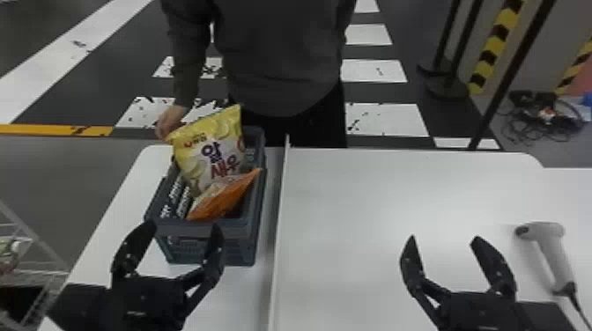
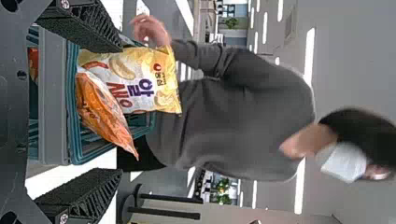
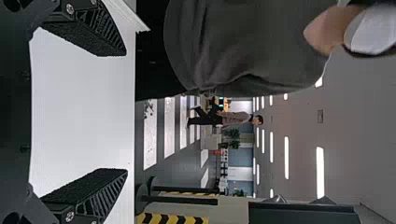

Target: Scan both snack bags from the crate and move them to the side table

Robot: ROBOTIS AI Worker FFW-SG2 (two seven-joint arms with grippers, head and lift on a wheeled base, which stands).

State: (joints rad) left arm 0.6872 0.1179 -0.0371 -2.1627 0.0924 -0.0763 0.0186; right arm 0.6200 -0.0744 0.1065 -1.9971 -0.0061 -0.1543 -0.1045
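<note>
Two black fingers of the left pincer stood wide apart, with nothing held between them, at the near side of the grey crate. Whether either finger touched the crate, I cannot tell. The yellow snack bag was upright in the crate, rising well above its rim, its printed front towards the robot. The orange snack bag sat tilted in the crate too, nearer the robot and partly in front of the yellow one. Neither bag was in a pincer. A person's hand was at the yellow bag's upper left corner, on the far side of the crate.

The right pincer was also wide open and empty, over the white desk, to the right of a raised white strip; the crate was left of that strip. The scanner lay on the desk, to the right of the right pincer.
</note>
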